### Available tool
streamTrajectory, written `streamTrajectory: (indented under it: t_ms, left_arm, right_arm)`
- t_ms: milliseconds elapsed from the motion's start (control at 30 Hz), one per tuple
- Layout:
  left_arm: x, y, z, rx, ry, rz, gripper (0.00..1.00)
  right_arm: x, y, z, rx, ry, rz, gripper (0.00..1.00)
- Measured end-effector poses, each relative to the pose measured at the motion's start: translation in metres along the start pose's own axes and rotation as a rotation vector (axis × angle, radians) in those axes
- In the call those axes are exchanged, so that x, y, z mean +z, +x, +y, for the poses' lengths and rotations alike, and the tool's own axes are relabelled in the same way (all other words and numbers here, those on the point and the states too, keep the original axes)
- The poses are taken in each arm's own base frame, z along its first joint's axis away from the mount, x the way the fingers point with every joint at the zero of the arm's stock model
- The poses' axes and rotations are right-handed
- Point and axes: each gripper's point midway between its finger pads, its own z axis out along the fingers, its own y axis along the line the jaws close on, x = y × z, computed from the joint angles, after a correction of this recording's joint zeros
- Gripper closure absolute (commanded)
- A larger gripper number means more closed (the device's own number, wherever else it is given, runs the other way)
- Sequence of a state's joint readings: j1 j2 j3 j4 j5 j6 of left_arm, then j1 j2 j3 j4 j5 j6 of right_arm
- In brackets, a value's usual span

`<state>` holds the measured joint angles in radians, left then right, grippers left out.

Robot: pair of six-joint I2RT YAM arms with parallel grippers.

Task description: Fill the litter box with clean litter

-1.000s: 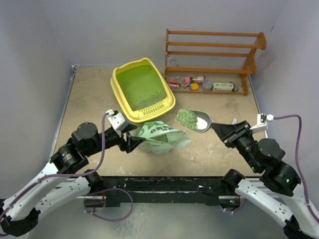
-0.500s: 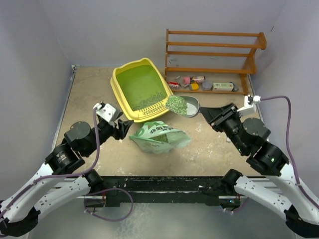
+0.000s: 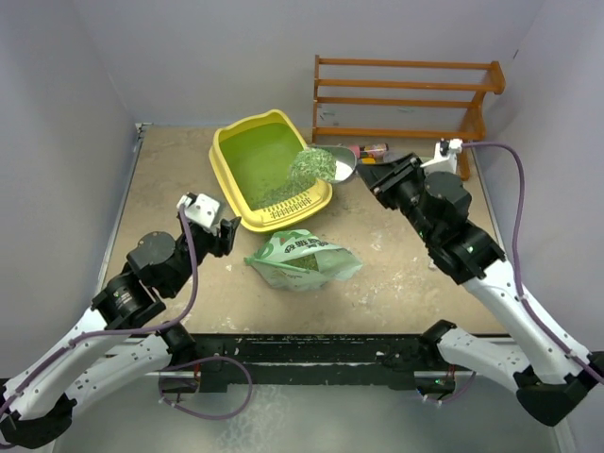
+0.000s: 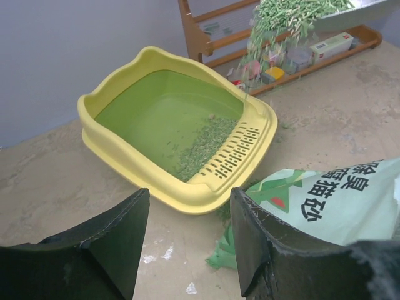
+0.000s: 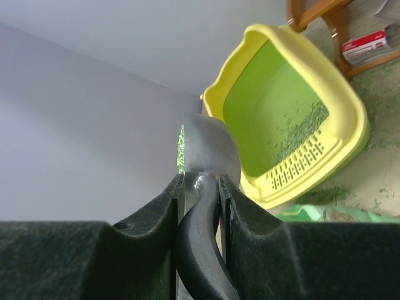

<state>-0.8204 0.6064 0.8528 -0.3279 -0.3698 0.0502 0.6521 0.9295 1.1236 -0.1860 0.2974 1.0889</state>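
Observation:
The yellow litter box (image 3: 226, 170) with a green floor sits at the table's middle back; a patch of clean litter (image 3: 283, 192) lies by its slotted grille (image 4: 234, 154). My right gripper (image 3: 376, 176) is shut on the black handle of a metal scoop (image 3: 338, 162) tilted over the box's right rim, and litter (image 3: 310, 166) pours off it. The wrist view shows that handle (image 5: 199, 250) clamped between both fingers. The pale-green litter bag (image 3: 302, 260) lies in front of the box. My left gripper (image 3: 226, 236) stands open and empty, left of the bag (image 4: 331, 200).
A brown wooden rack (image 3: 406, 104) stands at the back right, with small bottles and packets (image 3: 373, 151) on its lowest shelf. Stray granules (image 3: 283, 219) lie on the table between box and bag. Grey walls close in both sides.
My right arm swung the loaded scoop from beside the bag up and left to the box's rim and tipped it. My left gripper let go of the bag and drew back left.

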Motion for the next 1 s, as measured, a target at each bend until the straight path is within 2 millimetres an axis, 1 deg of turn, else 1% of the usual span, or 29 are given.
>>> streamTrajectory:
  t_ms: [133, 200, 267, 333, 433, 467, 567, 667, 767, 833, 900, 1000]
  left_arm:
    - [0.002, 0.007, 0.005, 0.018, -0.034, 0.001, 0.42]
    - [0.003, 0.012, 0.006, 0.024, -0.043, 0.007, 0.42]
    - [0.004, 0.017, 0.007, 0.027, -0.051, 0.015, 0.42]
    - [0.005, 0.021, 0.007, 0.029, -0.054, 0.020, 0.42]
    - [0.003, 0.022, 0.010, 0.026, -0.069, 0.014, 0.41]
    - [0.001, 0.023, 0.012, 0.024, -0.078, 0.010, 0.41]
    - [-0.005, 0.021, 0.018, 0.013, -0.104, -0.012, 0.41]
    - [-0.015, 0.017, 0.027, -0.005, -0.132, -0.049, 0.41]
    - [-0.023, 0.009, 0.033, -0.026, -0.156, -0.089, 0.41]
    - [-0.023, 0.008, 0.034, -0.029, -0.161, -0.093, 0.42]
    - [-0.021, 0.011, 0.033, -0.024, -0.159, -0.082, 0.42]
    - [-0.015, 0.016, 0.030, -0.012, -0.150, -0.057, 0.42]
  right_arm:
    - [0.031, -0.017, -0.016, 0.040, 0.040, -0.007, 1.00]
    - [0.048, -0.020, -0.017, 0.047, 0.044, 0.014, 1.00]
    - [0.068, -0.021, -0.011, 0.051, 0.026, 0.047, 1.00]
    - [0.090, -0.016, 0.000, 0.051, -0.005, 0.094, 1.00]
    - [0.121, -0.004, 0.007, 0.046, -0.039, 0.166, 1.00]
    - [0.131, 0.003, 0.006, 0.041, -0.042, 0.193, 1.00]
    - [0.153, 0.019, -0.002, 0.026, -0.032, 0.256, 1.00]
    - [0.172, 0.031, -0.007, 0.014, -0.029, 0.303, 1.00]
    - [0.186, 0.037, -0.008, -0.003, -0.032, 0.333, 1.00]
    - [0.195, 0.038, -0.006, -0.018, -0.035, 0.344, 1.00]
    - [0.204, 0.037, 0.000, -0.041, -0.047, 0.357, 1.00]
    - [0.217, 0.030, 0.011, -0.098, -0.060, 0.359, 1.00]
